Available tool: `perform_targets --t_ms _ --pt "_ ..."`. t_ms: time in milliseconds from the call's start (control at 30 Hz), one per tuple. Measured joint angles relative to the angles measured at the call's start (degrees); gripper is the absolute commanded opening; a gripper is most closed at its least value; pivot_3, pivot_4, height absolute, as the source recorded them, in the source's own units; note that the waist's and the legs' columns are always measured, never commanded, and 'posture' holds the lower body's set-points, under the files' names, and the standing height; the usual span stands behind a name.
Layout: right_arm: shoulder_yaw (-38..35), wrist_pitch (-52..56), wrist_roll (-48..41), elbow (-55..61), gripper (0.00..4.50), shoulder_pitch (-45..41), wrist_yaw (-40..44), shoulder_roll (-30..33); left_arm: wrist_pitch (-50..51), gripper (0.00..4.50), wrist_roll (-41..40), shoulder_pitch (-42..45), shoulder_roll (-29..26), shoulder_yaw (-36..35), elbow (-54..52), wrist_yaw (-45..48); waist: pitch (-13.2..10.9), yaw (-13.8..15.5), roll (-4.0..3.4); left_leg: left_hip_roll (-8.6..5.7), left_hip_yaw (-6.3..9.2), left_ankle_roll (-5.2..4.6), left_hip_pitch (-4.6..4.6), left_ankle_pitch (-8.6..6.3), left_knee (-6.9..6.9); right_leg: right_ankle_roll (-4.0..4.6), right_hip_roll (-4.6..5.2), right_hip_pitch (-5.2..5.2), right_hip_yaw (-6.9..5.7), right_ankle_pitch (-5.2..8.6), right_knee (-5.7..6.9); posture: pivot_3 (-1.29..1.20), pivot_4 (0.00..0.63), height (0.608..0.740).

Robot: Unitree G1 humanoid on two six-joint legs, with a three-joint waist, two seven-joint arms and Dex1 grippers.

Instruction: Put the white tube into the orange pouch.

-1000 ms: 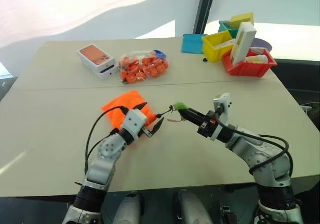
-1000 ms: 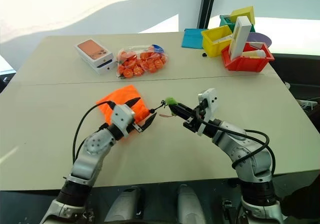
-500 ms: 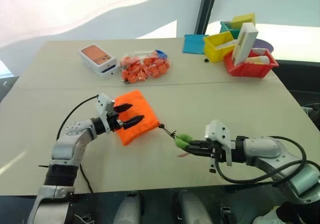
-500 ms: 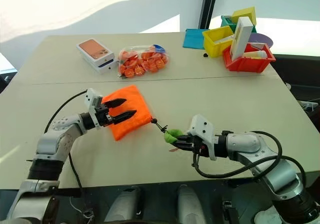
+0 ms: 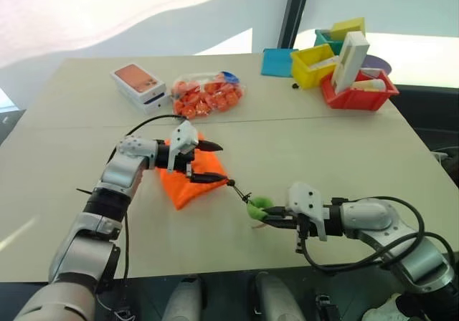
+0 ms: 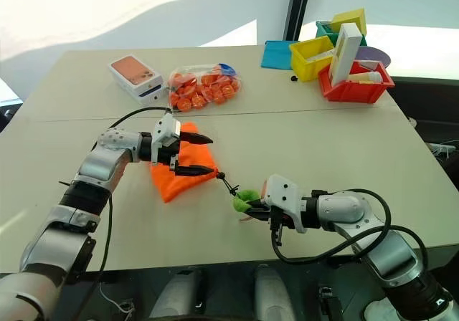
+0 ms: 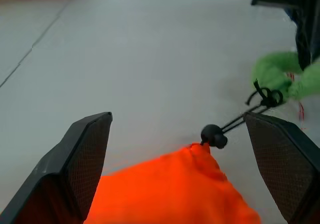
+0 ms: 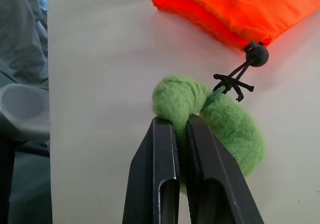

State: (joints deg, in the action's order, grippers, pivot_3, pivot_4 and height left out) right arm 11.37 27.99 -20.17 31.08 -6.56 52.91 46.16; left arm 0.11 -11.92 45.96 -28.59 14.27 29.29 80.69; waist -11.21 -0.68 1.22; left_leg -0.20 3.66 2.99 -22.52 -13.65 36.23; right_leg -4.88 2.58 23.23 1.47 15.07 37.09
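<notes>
The orange pouch [image 5: 192, 180] lies on the surface [image 5: 301, 156] under the wide-open left gripper [image 5: 209, 163], its black cord [image 5: 238, 188] running to the green tuft [image 8: 210, 116] that the right gripper [image 8: 176, 129] pinches shut, while the white tube [image 5: 367, 85] sits in a red bin [image 5: 357, 94] well beyond both.

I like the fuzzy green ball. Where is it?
The green tuft lies near the table's front edge, pinched by the right gripper, corded to the orange pouch on its left.
</notes>
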Motion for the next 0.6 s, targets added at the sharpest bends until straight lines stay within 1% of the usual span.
perform_targets --t_ms 100,267,367,600 --pt "1.5 -1.0 2.2 -0.2 0.0 -0.7 0.2 -0.1 -7.4 4.49 3.9 4.8 1.1 3.4 5.8 5.4 0.0 0.0 0.0 -0.02 -0.01 0.0 -0.05 0.0 0.0 -0.02 0.02 0.01 0.0 0.0 -0.04 0.0 0.15 0.74" --pt "2.1 -2.8 5.3 -2.0 0.0 -3.5 -0.6 -1.5 -16.7 4.49 9.1 9.9 4.2 7.8 14.2 10.4 0.0 -0.1 0.02 -0.02 0.0 0.0 -0.06 0.0 0.0 -0.04 0.0 0.05 0.0 0.0 -0.01 0.0 0.15 0.74" --pt "2.1 -3.9 7.2 -3.5 0.0 -4.8 -0.6 -1.5 -20.9 4.49 11.5 12.8 5.7 9.7 20.1 11.1 0.0 -0.1 0.03 -0.02 0.01 -0.01 -0.07 0.0 0.0 -0.05 0.0 0.07 -0.01 0.0 0.0 0.0 0.15 0.74" --pt "3.0 -6.5 10.7 -5.7 0.0 -5.2 0.3 -1.5 -26.5 4.49 15.7 17.7 9.3 9.7 31.8 11.4 0.0 -0.2 0.03 -0.04 0.01 -0.04 -0.13 -0.02 0.0 -0.12 0.0 0.12 -0.01 0.03 0.02 0.0 0.15 0.74"
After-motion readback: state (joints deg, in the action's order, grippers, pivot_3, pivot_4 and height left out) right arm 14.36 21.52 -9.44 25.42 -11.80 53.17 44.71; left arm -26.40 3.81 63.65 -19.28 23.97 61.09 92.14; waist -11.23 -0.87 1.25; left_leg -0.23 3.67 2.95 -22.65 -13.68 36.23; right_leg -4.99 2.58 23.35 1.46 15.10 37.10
